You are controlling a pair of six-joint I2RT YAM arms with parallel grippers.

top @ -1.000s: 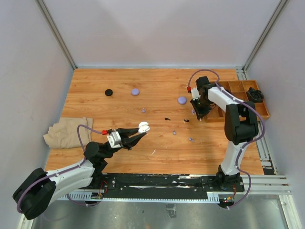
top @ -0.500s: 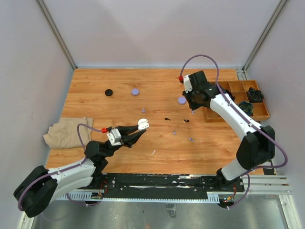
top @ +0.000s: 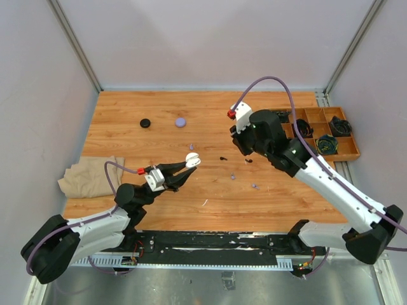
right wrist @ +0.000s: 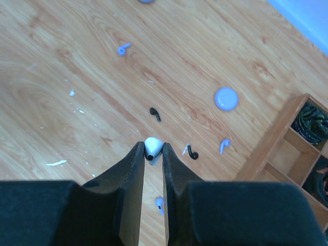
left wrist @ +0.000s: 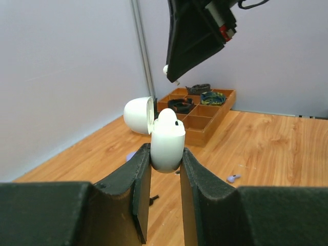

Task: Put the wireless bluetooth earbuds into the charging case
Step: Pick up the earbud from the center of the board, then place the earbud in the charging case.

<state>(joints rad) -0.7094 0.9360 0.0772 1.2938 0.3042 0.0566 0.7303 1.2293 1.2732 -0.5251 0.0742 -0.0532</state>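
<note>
White earbud [right wrist: 153,146] pinched in right hand [right wrist: 152,149], open white charging case [left wrist: 167,137] clamped in left hand [left wrist: 165,157]

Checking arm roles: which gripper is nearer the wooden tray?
Right. The right gripper, pinching a white earbud, hovers just off the tray's side; the left gripper, holding the open white case, is farther out, past mid-table.

A: The top view hangs high behind the near edge, looking down over the whole bench [top: 210,108].
B: And the wrists?
A: Left one sights nearly level along the left end effector [left wrist: 165,154], close in. Right one stares steeply down past the right end effector [right wrist: 152,151]. All three share the wooden tray [top: 315,113].
</note>
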